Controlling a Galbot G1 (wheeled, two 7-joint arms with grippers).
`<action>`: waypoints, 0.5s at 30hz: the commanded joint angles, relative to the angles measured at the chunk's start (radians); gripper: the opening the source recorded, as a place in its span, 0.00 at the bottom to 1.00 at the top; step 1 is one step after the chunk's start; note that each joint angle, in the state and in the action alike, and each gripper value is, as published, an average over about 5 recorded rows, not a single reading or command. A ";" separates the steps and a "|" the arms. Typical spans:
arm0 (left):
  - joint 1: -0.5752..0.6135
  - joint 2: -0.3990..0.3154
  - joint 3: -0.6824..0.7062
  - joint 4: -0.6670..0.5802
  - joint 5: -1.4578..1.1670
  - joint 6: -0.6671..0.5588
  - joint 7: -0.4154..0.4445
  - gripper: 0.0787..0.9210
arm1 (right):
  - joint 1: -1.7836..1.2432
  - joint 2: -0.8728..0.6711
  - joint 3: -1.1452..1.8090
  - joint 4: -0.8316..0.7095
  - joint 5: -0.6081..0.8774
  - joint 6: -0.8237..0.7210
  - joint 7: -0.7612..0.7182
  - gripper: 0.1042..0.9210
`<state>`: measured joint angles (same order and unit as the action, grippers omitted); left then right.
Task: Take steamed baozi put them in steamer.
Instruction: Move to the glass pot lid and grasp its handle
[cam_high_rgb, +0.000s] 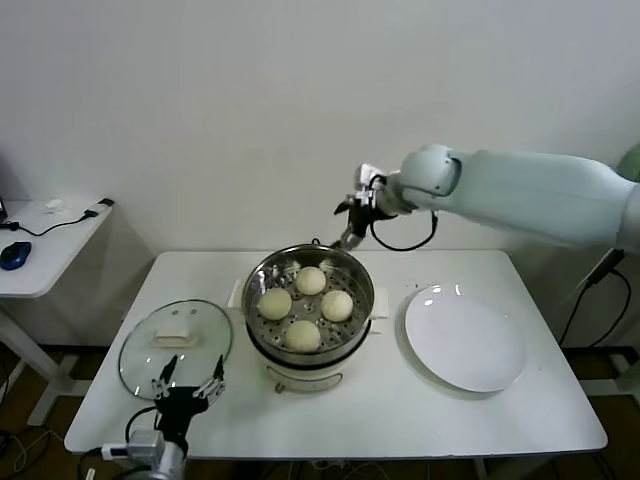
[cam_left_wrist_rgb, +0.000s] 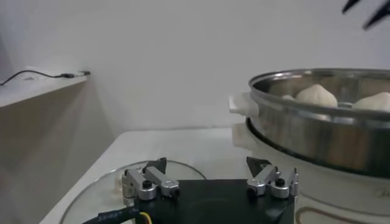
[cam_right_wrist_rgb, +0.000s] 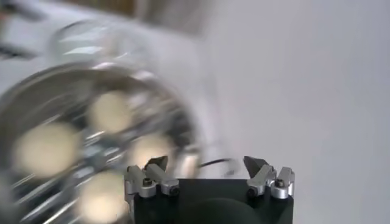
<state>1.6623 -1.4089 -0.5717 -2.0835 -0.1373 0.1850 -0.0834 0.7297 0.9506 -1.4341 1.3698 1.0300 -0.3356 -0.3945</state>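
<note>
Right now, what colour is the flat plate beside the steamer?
White, plain; the plate shows best in the head view.

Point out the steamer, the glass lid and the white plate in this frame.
steamer (cam_high_rgb: 262, 276): head view, on the left side of its steel rim.
glass lid (cam_high_rgb: 140, 352): head view, on bare glass left of its handle.
white plate (cam_high_rgb: 465, 340): head view, on its empty centre.

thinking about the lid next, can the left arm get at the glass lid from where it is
Probably yes. The left gripper is open at the near edge of the glass lid, which lies flat on the table beside the steamer with nothing on it.
</note>
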 joint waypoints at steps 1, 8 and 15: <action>-0.041 0.015 -0.017 -0.003 -0.051 -0.014 0.006 0.88 | -0.586 -0.404 0.771 0.125 -0.134 0.012 0.413 0.88; -0.057 0.029 -0.026 -0.008 -0.045 0.005 0.016 0.88 | -1.462 -0.450 1.604 0.189 -0.298 0.185 0.371 0.88; -0.066 0.038 -0.028 0.016 0.025 -0.052 0.034 0.88 | -2.007 -0.177 2.076 0.217 -0.439 0.397 0.301 0.88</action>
<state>1.6120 -1.3839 -0.5947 -2.0860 -0.1626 0.1816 -0.0667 -0.1516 0.6596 -0.4519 1.5138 0.7991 -0.1821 -0.1233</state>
